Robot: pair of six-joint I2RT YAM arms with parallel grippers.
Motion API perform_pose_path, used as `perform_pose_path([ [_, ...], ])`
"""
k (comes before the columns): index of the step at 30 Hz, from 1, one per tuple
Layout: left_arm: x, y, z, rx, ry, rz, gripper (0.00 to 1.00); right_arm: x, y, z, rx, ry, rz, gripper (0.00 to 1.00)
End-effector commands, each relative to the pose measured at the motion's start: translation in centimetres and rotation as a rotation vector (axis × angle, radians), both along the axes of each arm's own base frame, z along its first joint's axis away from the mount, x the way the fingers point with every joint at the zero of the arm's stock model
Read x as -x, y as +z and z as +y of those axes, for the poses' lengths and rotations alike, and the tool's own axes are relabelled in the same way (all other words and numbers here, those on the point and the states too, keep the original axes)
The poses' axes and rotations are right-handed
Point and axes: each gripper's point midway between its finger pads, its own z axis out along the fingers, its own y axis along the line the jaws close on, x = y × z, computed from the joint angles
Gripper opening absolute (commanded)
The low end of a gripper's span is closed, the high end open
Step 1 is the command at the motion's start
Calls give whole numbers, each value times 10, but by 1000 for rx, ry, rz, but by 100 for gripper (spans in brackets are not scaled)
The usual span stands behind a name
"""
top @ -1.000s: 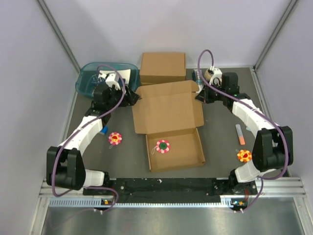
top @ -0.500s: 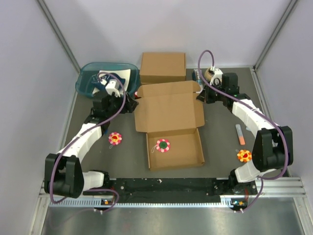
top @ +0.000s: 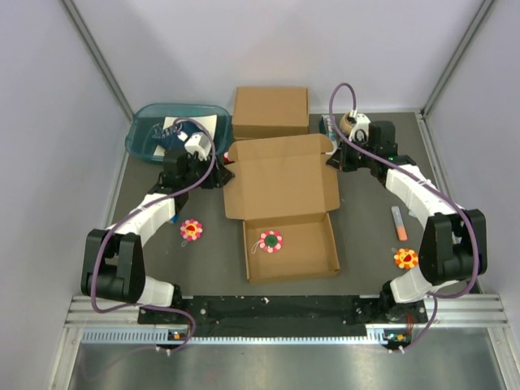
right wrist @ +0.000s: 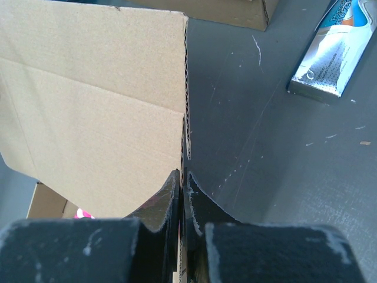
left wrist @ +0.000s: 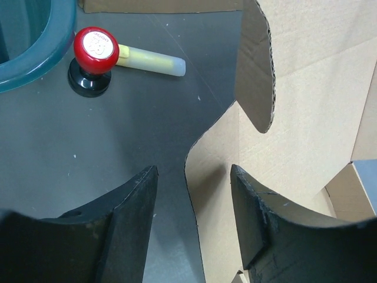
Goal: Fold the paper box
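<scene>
The paper box (top: pixel 280 191) is a wide brown cardboard mailer at the table's middle, its lid raised behind a shallow tray (top: pixel 292 248). My left gripper (top: pixel 219 173) is open at the lid's left edge; in the left wrist view the gripper (left wrist: pixel 193 177) straddles the curved cardboard edge (left wrist: pixel 203 177) without gripping it, and a rounded flap (left wrist: pixel 254 71) stands ahead. My right gripper (top: pixel 331 159) is shut on the lid's right edge; in the right wrist view the gripper (right wrist: pixel 182 177) pinches the corrugated edge (right wrist: pixel 184 76).
A thicker closed cardboard box (top: pixel 270 111) stands at the back. A teal bin (top: pixel 146 134) is at the back left, a red-capped stamp (left wrist: pixel 94 56) and glue stick (left wrist: pixel 153 61) beside it. Flower coasters (top: pixel 191 230) (top: pixel 270 241) (top: pixel 405 258) and a small carton (right wrist: pixel 333 56) lie around.
My left gripper has moved down a little at the lid's left edge. The lid's left side has shifted slightly. The right arm holds still.
</scene>
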Motion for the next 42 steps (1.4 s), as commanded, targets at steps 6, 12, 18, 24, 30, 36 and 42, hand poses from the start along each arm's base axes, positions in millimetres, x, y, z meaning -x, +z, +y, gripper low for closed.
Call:
perform_pose_path([
  [6,-17,37,-10,45,-44,-111,45,-4,17,2,-9,10,-66,0],
  [12,-13,38,-15,67,-78,-103,31,-3,19,1,-10,6,-70,0],
  [18,-7,43,-16,72,-87,-114,21,1,23,-1,-9,-3,-79,0],
  [24,7,60,-24,78,-103,-211,8,9,37,-2,5,-53,-125,0],
  [30,19,68,-41,29,-117,-303,0,24,39,-5,-5,-162,-157,0],
  [36,30,61,-53,-8,-68,-367,0,39,32,-8,19,-292,-184,0],
  [42,37,66,-53,15,62,-445,0,48,31,-16,53,-449,-185,0],
])
